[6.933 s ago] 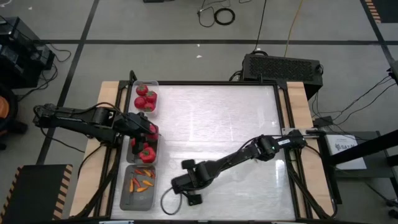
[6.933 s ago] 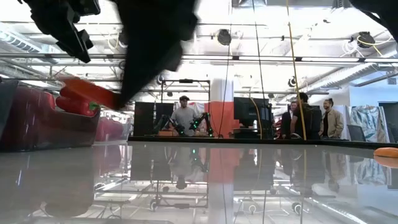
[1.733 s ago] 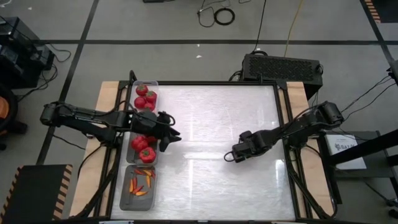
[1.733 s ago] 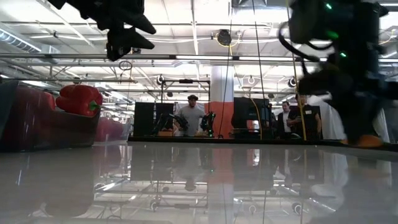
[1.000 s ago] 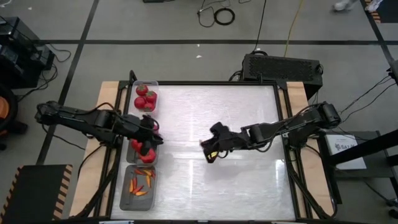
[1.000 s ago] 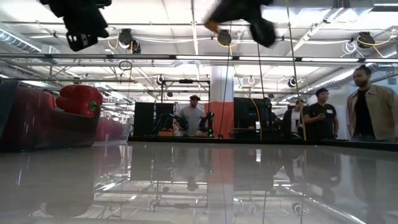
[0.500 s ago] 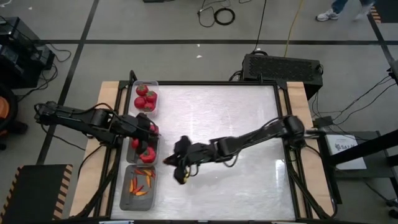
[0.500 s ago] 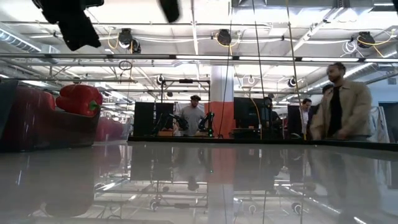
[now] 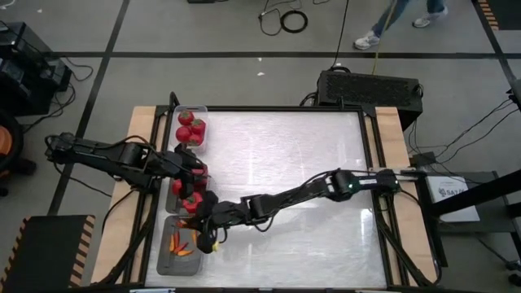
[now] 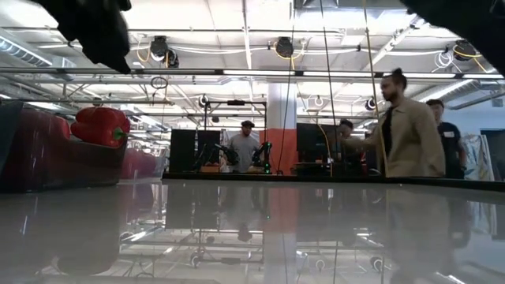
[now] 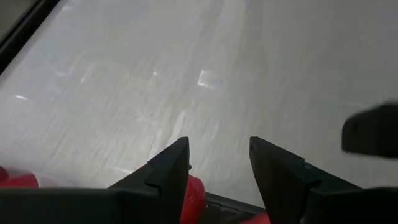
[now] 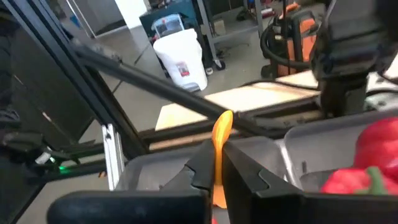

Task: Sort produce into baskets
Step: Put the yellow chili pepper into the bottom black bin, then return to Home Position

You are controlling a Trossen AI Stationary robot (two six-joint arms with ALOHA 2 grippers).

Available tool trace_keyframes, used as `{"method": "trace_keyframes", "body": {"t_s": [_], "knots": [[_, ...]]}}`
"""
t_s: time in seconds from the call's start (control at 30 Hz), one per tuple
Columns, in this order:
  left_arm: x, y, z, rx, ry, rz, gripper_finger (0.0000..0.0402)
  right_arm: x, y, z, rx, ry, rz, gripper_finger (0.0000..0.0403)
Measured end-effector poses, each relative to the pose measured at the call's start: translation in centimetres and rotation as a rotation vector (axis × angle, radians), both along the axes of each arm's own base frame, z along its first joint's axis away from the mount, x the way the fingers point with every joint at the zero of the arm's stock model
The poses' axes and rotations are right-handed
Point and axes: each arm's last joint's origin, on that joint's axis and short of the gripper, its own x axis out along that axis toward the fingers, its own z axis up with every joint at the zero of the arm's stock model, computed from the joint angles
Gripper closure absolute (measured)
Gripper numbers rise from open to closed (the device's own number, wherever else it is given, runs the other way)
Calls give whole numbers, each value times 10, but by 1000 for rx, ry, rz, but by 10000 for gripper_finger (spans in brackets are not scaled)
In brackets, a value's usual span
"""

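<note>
Three baskets line the table's left edge. The far one (image 9: 190,124) holds red tomatoes, the middle one (image 9: 186,195) red peppers (image 9: 192,201), and the near one (image 9: 179,248) thin orange and red chilis (image 9: 184,242). My right gripper (image 9: 207,236) reaches across the table and hangs over the near basket's right rim, shut on an orange chili (image 12: 219,155). My left gripper (image 9: 198,177) hovers over the middle basket, open, with the table and a red pepper seen between its fingers (image 11: 217,146). The low view shows a red pepper (image 10: 100,126) in a basket at the left. My right gripper pinches the orange chili (image 12: 217,163) between its two fingers, which lie across it. The chili stands upright in the hold, its upper end (image 12: 224,118) sticking out above the fingertips. It is lifted clear, with the near basket's wall behind it.
The wide white tabletop (image 9: 301,163) to the right of the baskets is bare. My right arm (image 9: 326,185) stretches low across it from the right edge. Beyond the table, people (image 10: 406,130) stand and walk in the room.
My right gripper has swept from the table's middle toward its left and near edges, rising and rolling, and now hangs at the near basket with the orange chili still in its fingers. My left gripper has stayed over the middle basket.
</note>
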Motion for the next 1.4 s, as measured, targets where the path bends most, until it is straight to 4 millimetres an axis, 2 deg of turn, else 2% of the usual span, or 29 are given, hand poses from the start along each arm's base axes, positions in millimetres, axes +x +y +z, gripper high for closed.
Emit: {"method": "trace_keyframes", "body": {"t_s": [0.17,0.43,0.7,0.97,1.13,1.23,1.4], "knots": [[0,0,0,-3,1,-3,224,10,4,-23,4,-14,3,388],[0,0,0,-8,0,-1,223,15,6,-49,-51,4,12,387],[0,0,0,-10,1,0,223,15,8,-57,-166,16,41,370],[0,0,0,-10,2,-1,223,15,8,-57,-187,11,46,301],[0,0,0,-10,2,-1,223,15,7,-54,-186,9,46,273],[0,0,0,-10,1,-1,223,11,6,-42,-208,20,54,266],[4,0,3,-7,-48,7,223,1,-4,-8,-271,84,63,263]]}}
